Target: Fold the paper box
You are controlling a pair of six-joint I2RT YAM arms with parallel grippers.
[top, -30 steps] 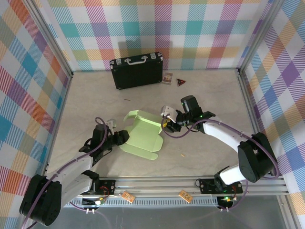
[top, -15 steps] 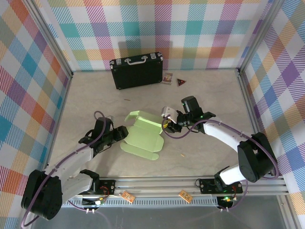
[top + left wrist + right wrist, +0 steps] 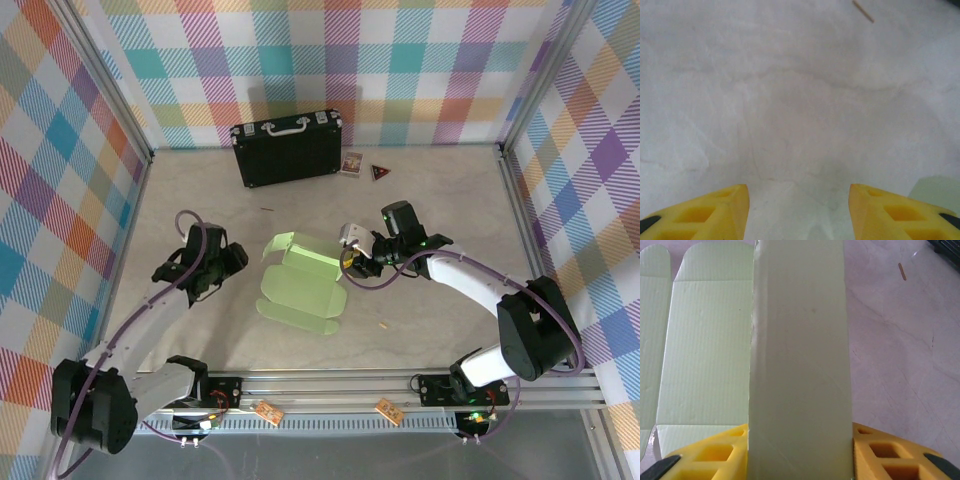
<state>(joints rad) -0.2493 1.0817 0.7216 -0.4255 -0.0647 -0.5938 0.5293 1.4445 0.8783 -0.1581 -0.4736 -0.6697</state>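
**Top external view.** The pale light-green thin-card paper box point(image 3: 298, 292) lies at mid-desk as a partly opened, creased cut-out. Its main panels rest flat on the pale marbled desk point(image 3: 450, 200). A rounded flap at its far left corner curls upward, and its right edge is raised. The right gripper point(image 3: 352, 262) meets that raised edge. The left gripper point(image 3: 232, 260) sits to the left of the paper box, apart from it. A black hard case with a metal handle point(image 3: 287, 150) stands by the far wall, well apart from the paper box.

**Left wrist view.** This view settles the jaw state of the left gripper point(image 3: 797, 212). Its yellow fingers point(image 3: 715, 210) stand apart with bare desk between them, and nothing is held. One pale green corner of the paper box point(image 3: 937, 187) shows at the lower right. A thin short stick point(image 3: 862, 11) lies on the desk at the top.

**Right wrist view.** The right gripper point(image 3: 799, 450) is clamped on an upright panel of the paper box point(image 3: 797, 350), with a yellow finger point(image 3: 710, 452) at each long edge. To the left, flat panels show straight crease lines, rounded flap ends and a fine ribbed surface.
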